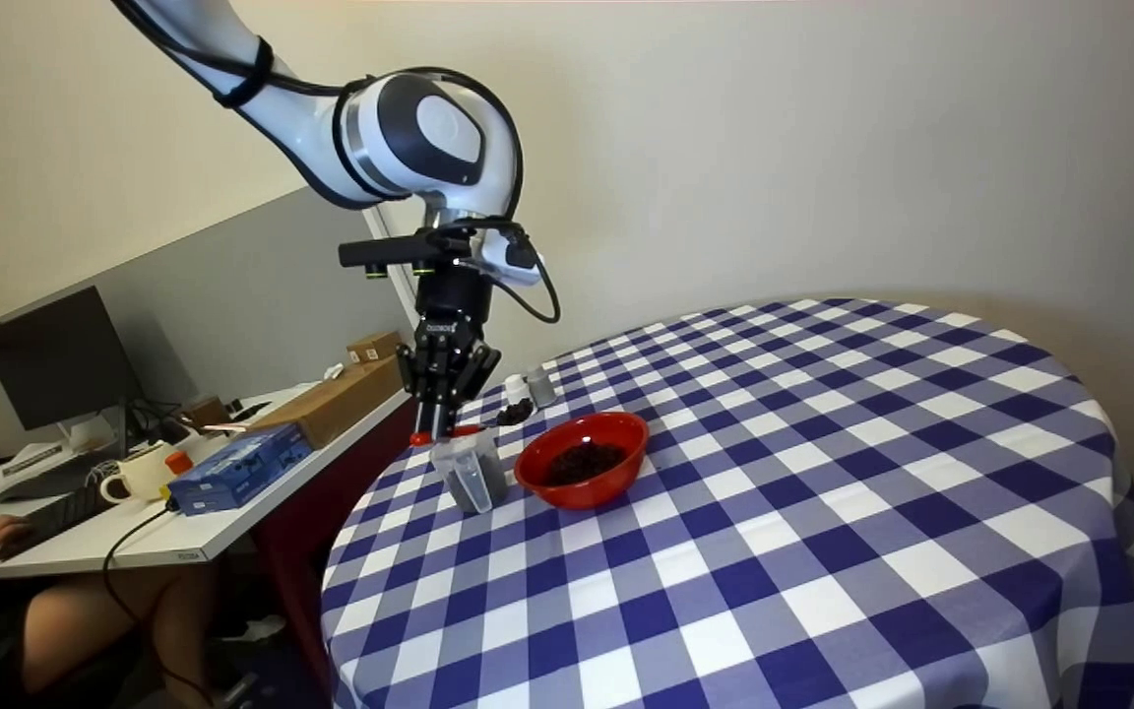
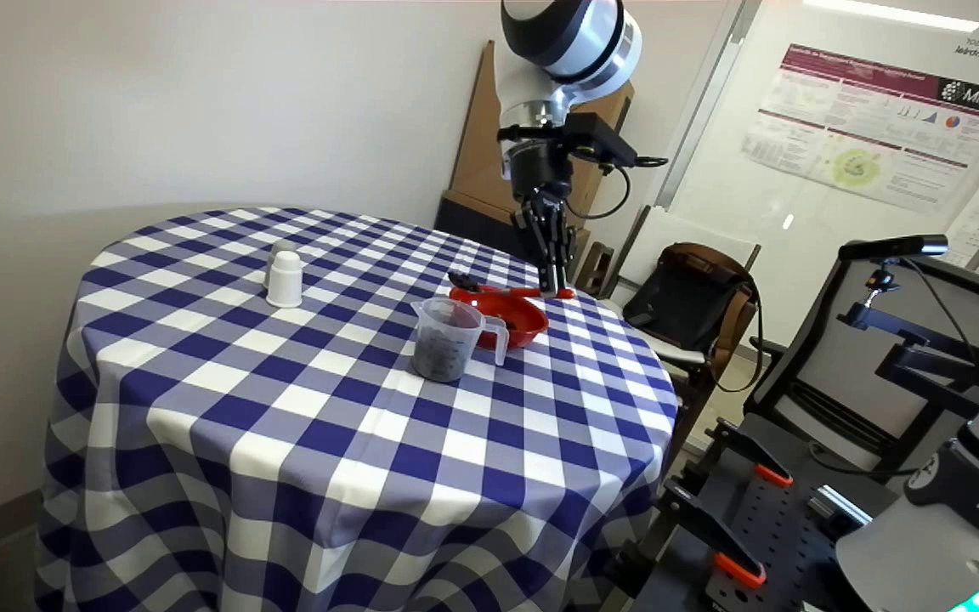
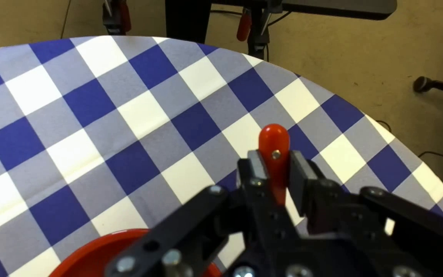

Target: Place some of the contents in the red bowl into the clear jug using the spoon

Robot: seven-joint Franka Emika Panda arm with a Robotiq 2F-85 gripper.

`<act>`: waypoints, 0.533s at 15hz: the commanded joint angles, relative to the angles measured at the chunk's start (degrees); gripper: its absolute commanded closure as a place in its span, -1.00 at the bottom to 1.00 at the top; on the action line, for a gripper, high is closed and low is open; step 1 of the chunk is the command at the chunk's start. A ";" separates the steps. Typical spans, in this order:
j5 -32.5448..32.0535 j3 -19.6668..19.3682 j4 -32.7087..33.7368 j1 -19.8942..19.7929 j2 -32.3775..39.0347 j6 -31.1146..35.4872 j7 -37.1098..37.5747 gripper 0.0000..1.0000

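Wrist view catches only the tail of the spoon (image 3: 274,144), so the risk is read from both exterior views: dark brown bits (image 2: 462,281) sit heaped on the raised spoon head, and a roll or jolt would probably shed them onto the counter (image 1: 803,492). In an exterior view the clear jug (image 1: 473,478) stands toward the counter's left edge, just beside the red bowl (image 1: 582,497), which holds more of the same. Whether the load lines up with the jug's mouth I cannot tell; tipping it off-centre could drop bits between jug and bowl, and a low approach might knock the jug over, since it looks light.

As for the hand (image 3: 276,166), it is clenched on the spoon's orange-red handle close to the end, fingers parted by only the handle's thickness, with the rounded tip poking out past them. It appears to touch nothing else.
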 commanded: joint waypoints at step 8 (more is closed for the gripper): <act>-2.26 1.98 -5.03 4.17 -5.18 1.87 0.27 0.90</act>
